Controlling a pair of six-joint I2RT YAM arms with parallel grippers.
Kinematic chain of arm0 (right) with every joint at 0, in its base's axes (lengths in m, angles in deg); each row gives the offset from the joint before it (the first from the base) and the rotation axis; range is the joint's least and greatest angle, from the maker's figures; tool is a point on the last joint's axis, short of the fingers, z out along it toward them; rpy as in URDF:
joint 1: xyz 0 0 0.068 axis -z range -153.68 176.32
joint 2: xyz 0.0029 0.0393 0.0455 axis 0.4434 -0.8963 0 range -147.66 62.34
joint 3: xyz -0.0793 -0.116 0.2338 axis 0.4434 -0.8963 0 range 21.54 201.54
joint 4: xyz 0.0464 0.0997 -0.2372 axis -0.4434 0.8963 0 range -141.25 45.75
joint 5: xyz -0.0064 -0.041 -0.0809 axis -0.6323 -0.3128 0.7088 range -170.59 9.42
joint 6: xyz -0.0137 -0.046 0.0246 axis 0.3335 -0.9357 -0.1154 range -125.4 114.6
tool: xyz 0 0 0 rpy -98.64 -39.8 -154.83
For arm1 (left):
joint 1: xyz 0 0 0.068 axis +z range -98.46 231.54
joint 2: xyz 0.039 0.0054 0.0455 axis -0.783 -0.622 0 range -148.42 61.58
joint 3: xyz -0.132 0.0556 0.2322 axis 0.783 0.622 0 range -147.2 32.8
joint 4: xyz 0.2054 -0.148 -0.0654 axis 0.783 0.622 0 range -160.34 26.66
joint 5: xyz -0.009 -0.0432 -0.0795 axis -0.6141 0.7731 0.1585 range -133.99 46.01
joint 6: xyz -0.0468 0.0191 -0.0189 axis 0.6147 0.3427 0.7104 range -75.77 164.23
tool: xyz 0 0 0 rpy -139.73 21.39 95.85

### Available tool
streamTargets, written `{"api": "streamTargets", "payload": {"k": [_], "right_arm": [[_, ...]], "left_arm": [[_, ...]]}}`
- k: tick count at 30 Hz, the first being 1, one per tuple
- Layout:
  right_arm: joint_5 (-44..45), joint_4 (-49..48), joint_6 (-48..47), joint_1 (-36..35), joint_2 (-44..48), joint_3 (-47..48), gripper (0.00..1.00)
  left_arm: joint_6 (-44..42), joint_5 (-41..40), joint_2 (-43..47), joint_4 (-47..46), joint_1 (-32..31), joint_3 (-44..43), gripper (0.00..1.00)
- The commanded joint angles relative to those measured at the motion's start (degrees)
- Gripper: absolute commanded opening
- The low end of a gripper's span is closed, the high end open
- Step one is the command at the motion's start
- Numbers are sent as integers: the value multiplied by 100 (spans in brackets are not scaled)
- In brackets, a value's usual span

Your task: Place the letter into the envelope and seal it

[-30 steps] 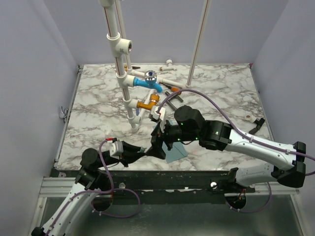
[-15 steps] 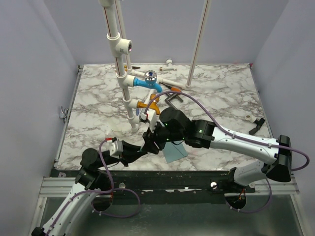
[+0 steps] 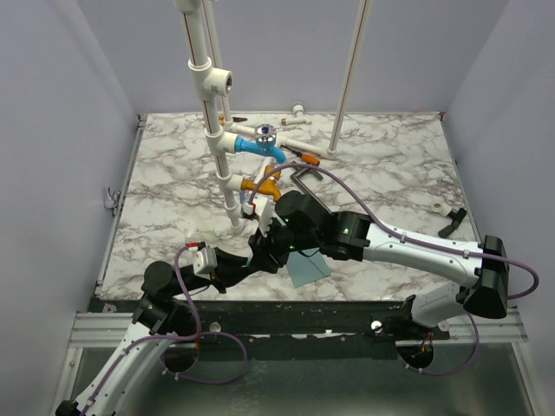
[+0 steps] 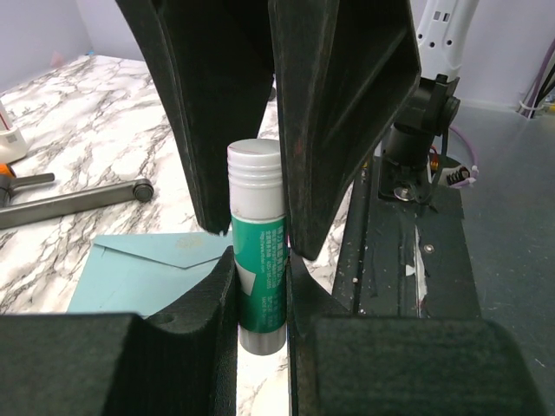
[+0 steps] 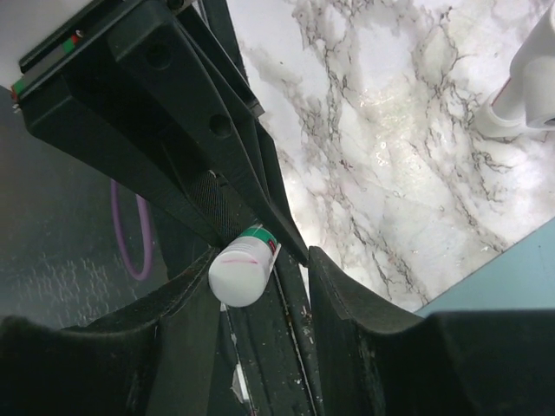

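Marble table (image 3: 173, 199) bears the envelope (image 4: 147, 269) flat just ahead of the left gripper (image 4: 257, 299), which clamps a glue stick (image 4: 257, 243) lengthwise, white end toward the right gripper (image 5: 260, 260), whose jaws stand open astride it; no letter shows

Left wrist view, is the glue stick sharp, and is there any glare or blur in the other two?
Left wrist: the glue stick is sharp, with no glare on it. Right wrist: its white cap is bright, and the dark areas around it lose detail. Top external: even light, no visible blur.
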Motion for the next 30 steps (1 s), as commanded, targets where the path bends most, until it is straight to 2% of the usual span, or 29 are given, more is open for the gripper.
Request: {"api": "streamTargets", "payload": {"k": [1, 5, 12, 16, 20, 22, 29, 30], "right_arm": [[-193, -5, -83, -28, -227, 108, 45], [-244, -72, -76, -29, -223, 118, 40], [-287, -200, -76, -29, -165, 170, 41], [-324, -224, -71, -29, -158, 162, 26], [-433, -257, -90, -29, -154, 135, 16], [-444, -291, -94, -33, -135, 110, 1], [-470, -464, -70, -33, 50, -41, 1], [-439, -432, -73, -28, 60, -41, 0]], "left_arm": [[14, -39, -20, -161, 27, -98, 0], [17, -27, -13, -163, 28, -101, 0], [33, -21, -19, -160, 23, -96, 0], [33, -19, -12, -160, 23, -101, 0], [38, -19, -10, -160, 24, -96, 0], [35, -19, -9, -163, 26, -98, 0], [60, -46, -10, -165, 28, -81, 0], [77, -59, -2, -174, 24, -79, 3]]}}
